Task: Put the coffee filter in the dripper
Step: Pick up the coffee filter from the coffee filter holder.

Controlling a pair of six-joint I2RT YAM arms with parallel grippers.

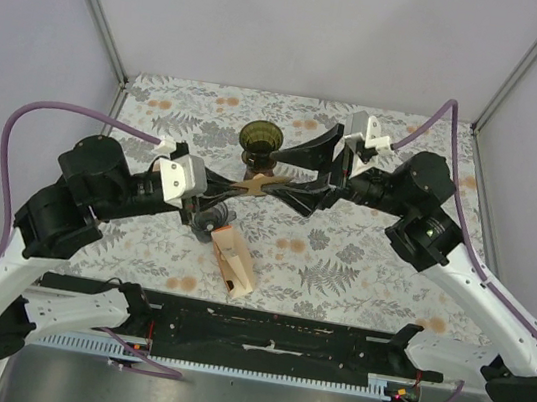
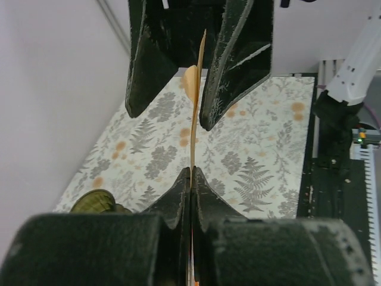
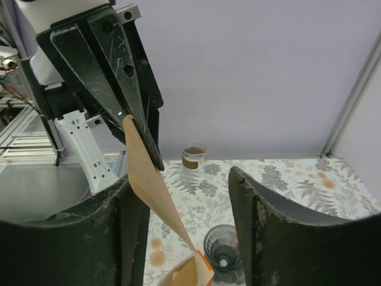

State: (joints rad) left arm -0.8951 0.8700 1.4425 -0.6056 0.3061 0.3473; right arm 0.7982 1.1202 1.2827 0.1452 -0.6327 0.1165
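The tan paper coffee filter (image 1: 259,184) hangs in the air, pinched at one end by my shut left gripper (image 1: 222,185). In the left wrist view it shows edge-on (image 2: 193,128) rising from my closed jaws (image 2: 191,173). My right gripper (image 1: 305,174) is open, its fingers either side of the filter's free end and apart from it. In the right wrist view the filter (image 3: 149,179) lies close to the left finger, inside the open gripper (image 3: 187,196). The dark glass dripper (image 1: 259,139) stands on the table just behind the filter, also seen at the lower left (image 2: 95,201).
A tan and orange pack of filters (image 1: 234,262) lies on the floral tablecloth near the front, below the left gripper. A small glass cup with a brown band (image 3: 193,158) stands beyond the filter. Metal frame posts rise at the back corners (image 1: 515,71).
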